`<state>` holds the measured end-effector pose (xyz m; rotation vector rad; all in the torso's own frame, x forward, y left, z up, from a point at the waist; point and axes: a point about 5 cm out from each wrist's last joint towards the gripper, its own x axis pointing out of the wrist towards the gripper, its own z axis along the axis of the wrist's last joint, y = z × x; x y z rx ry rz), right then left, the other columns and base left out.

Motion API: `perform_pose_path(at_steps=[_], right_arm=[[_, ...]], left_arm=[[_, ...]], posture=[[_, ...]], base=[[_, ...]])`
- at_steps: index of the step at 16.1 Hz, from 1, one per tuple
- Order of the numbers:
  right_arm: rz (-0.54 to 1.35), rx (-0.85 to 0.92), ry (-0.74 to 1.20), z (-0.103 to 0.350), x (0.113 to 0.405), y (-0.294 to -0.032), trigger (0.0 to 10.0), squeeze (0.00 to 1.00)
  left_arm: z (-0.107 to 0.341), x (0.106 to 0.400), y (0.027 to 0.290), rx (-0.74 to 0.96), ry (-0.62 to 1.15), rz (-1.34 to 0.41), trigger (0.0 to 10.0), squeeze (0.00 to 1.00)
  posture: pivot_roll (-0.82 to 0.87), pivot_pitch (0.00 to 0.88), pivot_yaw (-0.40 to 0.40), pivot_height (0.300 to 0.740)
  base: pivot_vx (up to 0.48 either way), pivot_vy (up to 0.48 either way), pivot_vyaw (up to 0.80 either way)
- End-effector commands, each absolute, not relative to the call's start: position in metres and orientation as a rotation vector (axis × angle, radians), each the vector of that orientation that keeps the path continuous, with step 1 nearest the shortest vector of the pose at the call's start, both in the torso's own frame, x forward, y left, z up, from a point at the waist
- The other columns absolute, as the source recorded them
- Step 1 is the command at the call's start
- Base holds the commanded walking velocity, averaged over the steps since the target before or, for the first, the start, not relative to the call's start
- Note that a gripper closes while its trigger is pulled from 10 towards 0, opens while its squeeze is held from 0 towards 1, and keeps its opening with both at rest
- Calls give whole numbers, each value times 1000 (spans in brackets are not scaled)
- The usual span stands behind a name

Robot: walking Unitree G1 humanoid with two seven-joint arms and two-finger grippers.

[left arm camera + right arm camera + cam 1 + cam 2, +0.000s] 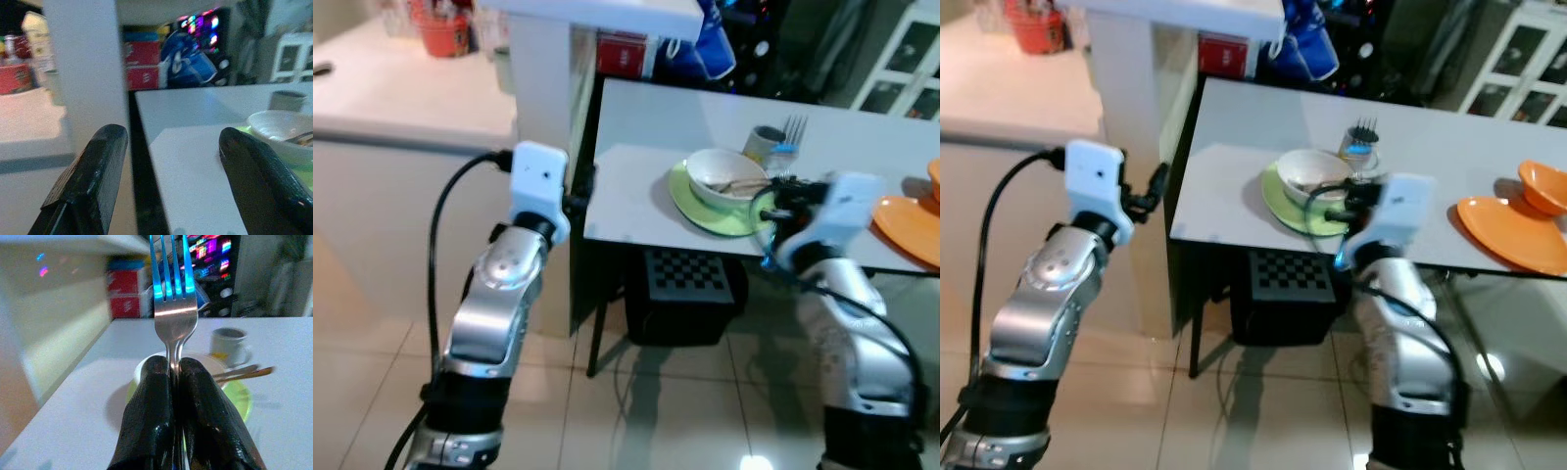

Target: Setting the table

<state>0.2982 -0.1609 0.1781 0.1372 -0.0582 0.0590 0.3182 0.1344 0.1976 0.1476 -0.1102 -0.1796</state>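
Observation:
A white bowl (724, 179) with utensils in it sits on a green plate (700, 208) near the front edge of the white table (636, 147). A grey cup (764, 142) stands just behind them. My right gripper (174, 364) is shut on a metal fork (173, 289), held tines up just right of the bowl and above the plate's near rim. An orange plate (911, 225) and an orange bowl (1542, 184) lie at the table's right end. My left gripper (171, 139) is open and holds nothing, off the table's front left corner.
A white pillar (538, 88) and a counter (401, 98) stand to the left of the table. A black checkered box (690, 284) sits under the table. A blue bag (710, 44) and red boxes (622, 54) lie behind it.

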Motion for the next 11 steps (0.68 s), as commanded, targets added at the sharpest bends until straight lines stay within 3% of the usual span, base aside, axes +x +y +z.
perform_pose_path(at_steps=[1,5,11], right_arm=[[25,105,-50,178,298,-171,10000,0],[-19,123,-66,181,298,-185,10000,0],[-4,120,-53,176,302,-178,10000,0]], left_arm=[[201,320,129,144,-126,-185,10000,0],[199,324,123,177,-129,-209,10000,0],[198,323,128,189,-135,-189,10000,0]], posture=[[-33,0,-95,740],[-48,0,-88,740],[-16,0,-112,740]], base=[[0,-364,0],[0,-367,0],[0,-368,0]])
